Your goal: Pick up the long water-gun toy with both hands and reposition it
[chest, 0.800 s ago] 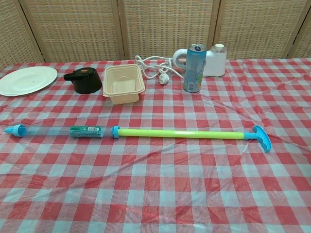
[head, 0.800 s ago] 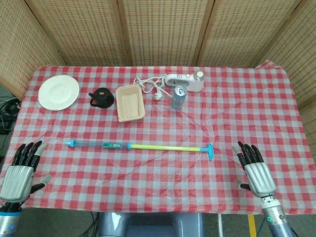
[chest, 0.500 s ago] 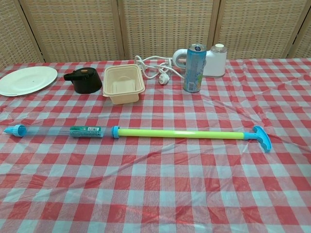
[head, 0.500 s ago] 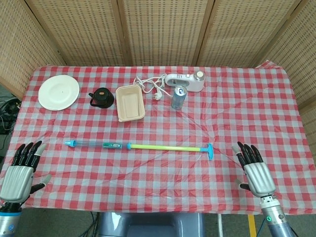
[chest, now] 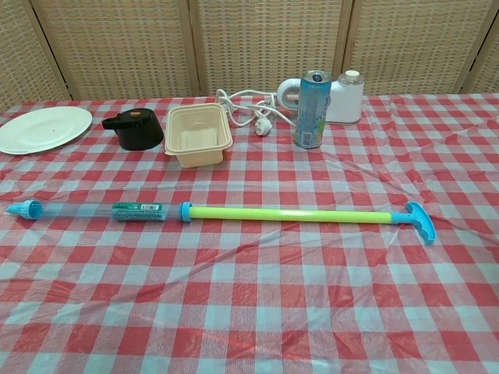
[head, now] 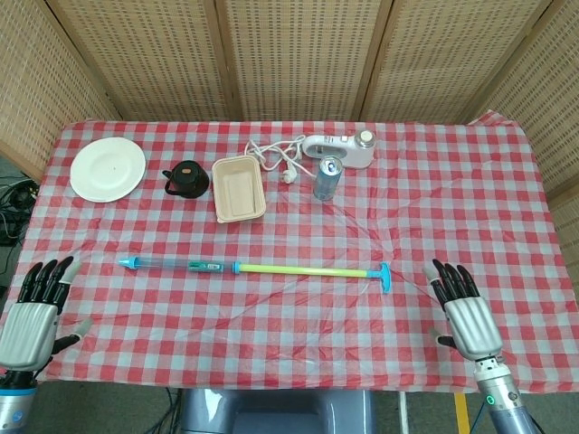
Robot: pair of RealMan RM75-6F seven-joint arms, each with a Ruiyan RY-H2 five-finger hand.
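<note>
Water-gun toy [head: 258, 267] lies flat, lengthwise across the table's [head: 507, 208] middle, parallel to the near edge, untouched; left hand [head: 32, 312] and right hand [head: 466, 312] sit empty, fingers spread, near the near corners, presumably staged beyond each end for a two-handed grasp.

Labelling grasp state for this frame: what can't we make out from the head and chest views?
- Left hand and right hand: head view only, backs toward camera, so palms are hidden; the chest view's side edges leave both out.
- Long blue-and-yellow plastic water-gun toy: print on its green label is too small in both views.
- Tall blue drink can: lettering unreadable, chest view.
- White appliance: partly hidden by the can, chest view.
</note>
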